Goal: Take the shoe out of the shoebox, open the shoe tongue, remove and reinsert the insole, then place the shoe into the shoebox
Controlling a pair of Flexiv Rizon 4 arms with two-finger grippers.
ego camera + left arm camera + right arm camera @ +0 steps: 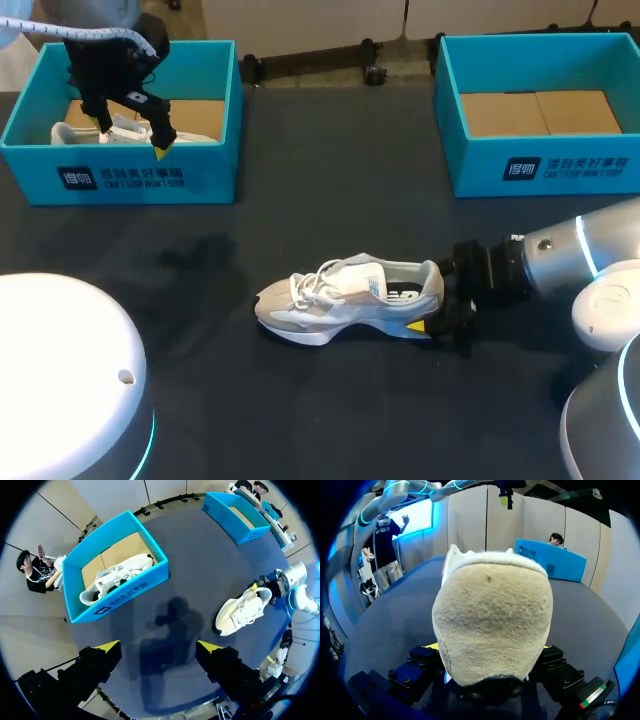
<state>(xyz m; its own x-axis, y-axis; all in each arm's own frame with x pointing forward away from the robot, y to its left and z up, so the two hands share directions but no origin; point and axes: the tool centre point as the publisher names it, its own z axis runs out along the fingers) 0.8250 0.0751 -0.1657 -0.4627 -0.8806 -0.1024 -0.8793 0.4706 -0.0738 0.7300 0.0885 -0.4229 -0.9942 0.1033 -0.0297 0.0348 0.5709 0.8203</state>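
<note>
1. The head view shows both boxes together. The left shoebox (150, 178) sits at the table's (320, 180) far left and the right shoebox (560, 168) at its far right. Only cardboard flooring is visible in the right one.
2. The shoe (345, 298) lies on its sole on the table, well apart from both boxes. Its toe points to my left, its heel to my right, and the laces are up.
3. The right gripper (436, 310) is at the heel. From above only one yellow tip shows, low on the near side of the heel; the other is hidden.
4. The right wrist view adds the detail the head view lacks. The heel fills the space between the fingers, with a black finger block on either side and slivers of yellow at the heel's flanks. The fingers appear to clamp the shoe from both sides, though the contact itself is largely masked by the heel.
5. The left gripper (130, 135) hangs over the left shoebox. In the left wrist view its fingers are spread wide with nothing between them.
6. The left wrist view also shows a second shoe (120, 572) lying inside the left shoebox, partly blocked by the gripper in the head view.
</note>
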